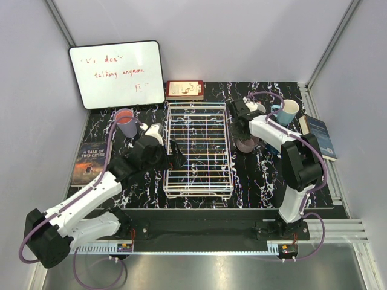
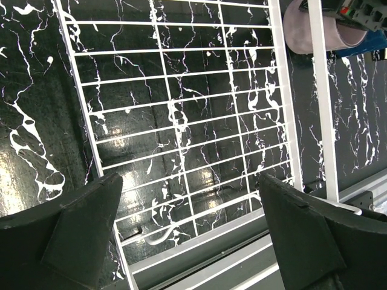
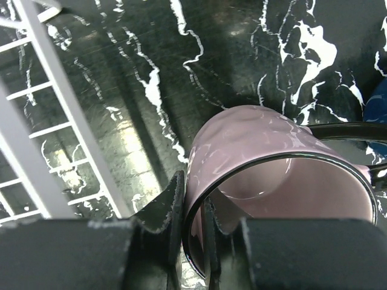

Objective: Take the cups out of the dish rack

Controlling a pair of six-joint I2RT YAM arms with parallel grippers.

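The white wire dish rack lies in the middle of the table with no cup in it. A mauve cup sits just right of the rack, and my right gripper is shut on its rim. In the right wrist view one finger is inside the mauve cup and one outside; whether it rests on the table I cannot tell. My left gripper hangs open at the rack's left side, nothing between its fingers. A lavender cup with orange inside stands left of the rack. A light blue cup stands at the far right.
A whiteboard leans at the back left, with a red book behind the rack. One book lies at the left edge and a blue book at the right. A dark blue shape sits close beside the mauve cup.
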